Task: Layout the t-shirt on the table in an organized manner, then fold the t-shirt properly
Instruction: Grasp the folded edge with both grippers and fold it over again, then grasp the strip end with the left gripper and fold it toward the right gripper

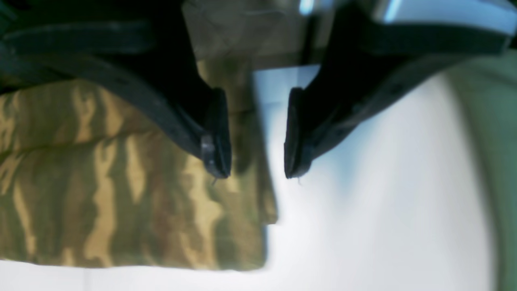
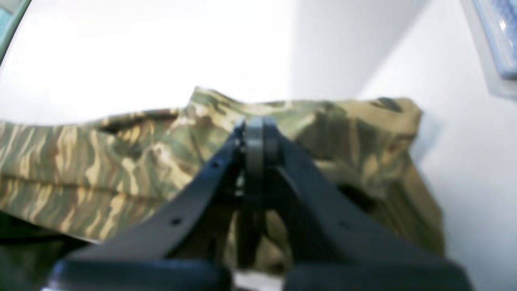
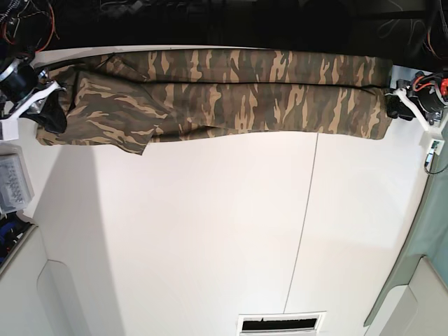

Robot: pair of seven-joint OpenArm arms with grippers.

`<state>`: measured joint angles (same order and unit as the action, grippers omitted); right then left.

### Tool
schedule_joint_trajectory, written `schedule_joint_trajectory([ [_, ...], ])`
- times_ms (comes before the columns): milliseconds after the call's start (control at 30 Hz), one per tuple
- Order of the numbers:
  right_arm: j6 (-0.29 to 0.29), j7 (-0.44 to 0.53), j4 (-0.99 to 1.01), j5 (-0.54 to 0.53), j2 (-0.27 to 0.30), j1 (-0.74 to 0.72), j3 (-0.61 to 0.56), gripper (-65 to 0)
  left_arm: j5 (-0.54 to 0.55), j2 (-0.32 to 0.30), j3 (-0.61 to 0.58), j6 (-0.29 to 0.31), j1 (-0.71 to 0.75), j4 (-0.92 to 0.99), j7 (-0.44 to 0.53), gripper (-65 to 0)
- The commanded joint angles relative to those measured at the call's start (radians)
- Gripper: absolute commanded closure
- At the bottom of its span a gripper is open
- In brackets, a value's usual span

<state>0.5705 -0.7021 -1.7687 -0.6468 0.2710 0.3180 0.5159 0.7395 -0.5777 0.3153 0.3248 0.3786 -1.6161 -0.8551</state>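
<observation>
Though blurred elsewhere, t-shirt (image 3: 224,91) outstretched.

Black tools (image 1: 257,133), white wrist housings (image 3: 28,98)

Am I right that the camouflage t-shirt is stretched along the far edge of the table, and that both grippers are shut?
Not quite: the left gripper is open, its jaws apart beside the camouflage t-shirt, as the left wrist view shows. The right gripper is shut.
</observation>
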Motion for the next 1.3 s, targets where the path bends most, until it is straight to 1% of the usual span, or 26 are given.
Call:
schedule_joint_trajectory([
  [0,0.002,0.027,0.018,0.018,0.011,-0.005,-0.015,0.0,-0.003,-0.002,0.011,0.0,-0.008,-0.012,0.021,-25.6],
  [67,0.002,0.037,0.084,0.053,0.011,-0.018,-0.056,0.0,-0.032,0.032,0.011,-0.014,-0.008,-0.003,0.028,-25.9],
  [133,0.002,0.039,0.148,0.06,0.011,-0.033,-0.087,0.0,-0.078,0.055,0.011,-0.032,-0.009,0.01,0.032,-30.1],
  [167,0.002,0.04,0.174,0.06,0.011,-0.041,-0.1,0.0,-0.101,0.06,0.011,-0.041,-0.01,0.019,0.032,-31.9],
  [233,0.002,0.042,0.212,0.059,0.011,-0.05,-0.117,0.0,-0.146,0.062,0.012,-0.074,-0.009,0.029,0.041,-32.9],
  [333,0.002,0.047,0.227,0.059,0.011,-0.054,-0.132,0.0,-0.187,0.062,0.012,-0.079,-0.01,0.031,0.041,-32.9],
  [567,0.002,0.047,0.227,0.038,0.011,-0.057,-0.133,0.0,-0.179,0.071,0.011,-0.079,-0.004,0.082,0.038,-32.9],
  [800,0.002,0.045,0.227,0.037,0.011,-0.057,-0.133,0.0,-0.161,0.105,0.011,-0.075,-0.004,0.13,0.038,-32.9],
  [900,0.002,0.044,0.227,0.037,0.011,-0.057,-0.133,0.0,-0.121,0.104,0.011,-0.027,-0.004,0.13,0.012,-32.9],
  [967,0.002,0.044,0.227,0.037,0.011,-0.058,-0.133,0.0,-0.085,0.104,0.011,0.048,-0.005,0.13,-0.007,-32.9],
  [1100,0.002,0.044,0.227,0.037,0.011,-0.057,-0.133,0.0,-0.039,0.104,0.011,0.13,-0.005,0.13,-0.006,-32.9],
  [1167,0.002,0.044,0.227,0.037,0.011,-0.057,-0.133,0.0,-0.009,0.104,0.011,0.16,-0.005,0.13,-0.005,-32.9],
  [1267,0.002,0.044,0.227,0.037,0.011,-0.058,-0.133,0.0,-0.002,0.107,0.011,0.167,-0.01,0.13,0.003,-32.8],
])
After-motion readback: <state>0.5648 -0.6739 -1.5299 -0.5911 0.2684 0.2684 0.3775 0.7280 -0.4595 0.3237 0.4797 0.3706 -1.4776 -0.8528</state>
